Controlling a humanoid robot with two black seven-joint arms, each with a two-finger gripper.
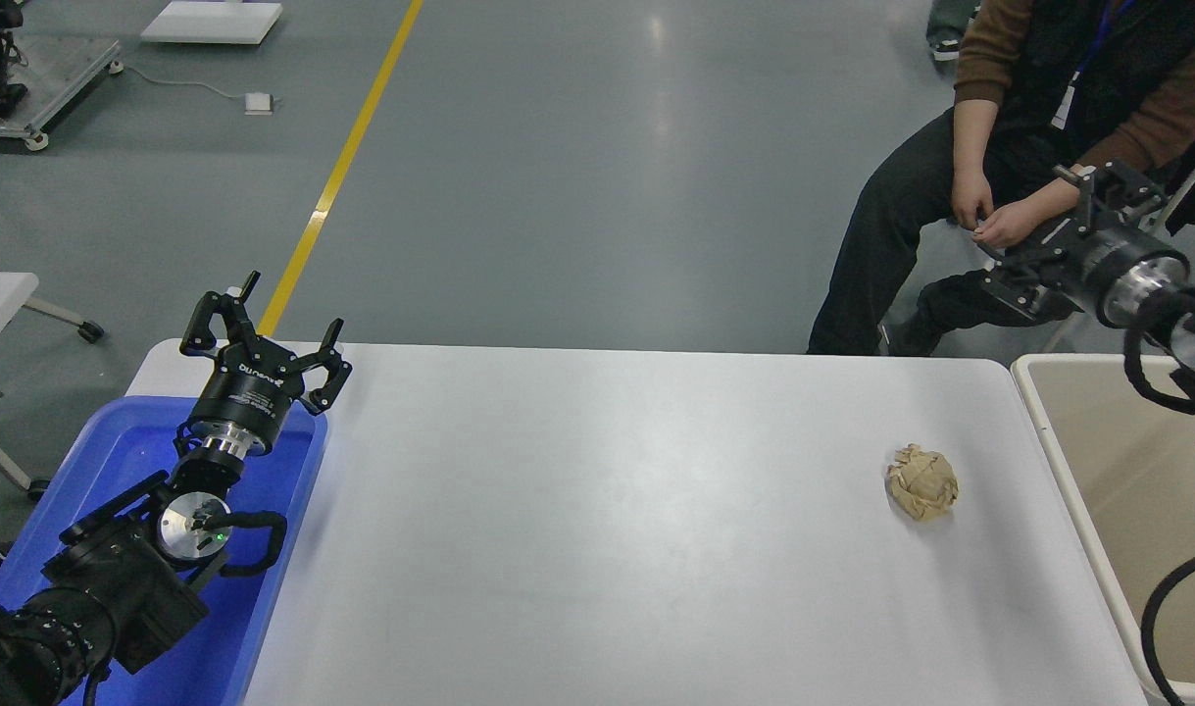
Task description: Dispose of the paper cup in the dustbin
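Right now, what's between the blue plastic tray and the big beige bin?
In the head view, only the crumpled tan paper ball, near the beige bin; from it to the blue tray, bare table.

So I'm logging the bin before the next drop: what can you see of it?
The dustbin is a large cream plastic bin with a thick rim and a rounded corner, standing right of the table, close against its edge. Only its left part shows. What shows of its inside looks empty; no cup is visible. The right claw is raised above its far end, not touching it.
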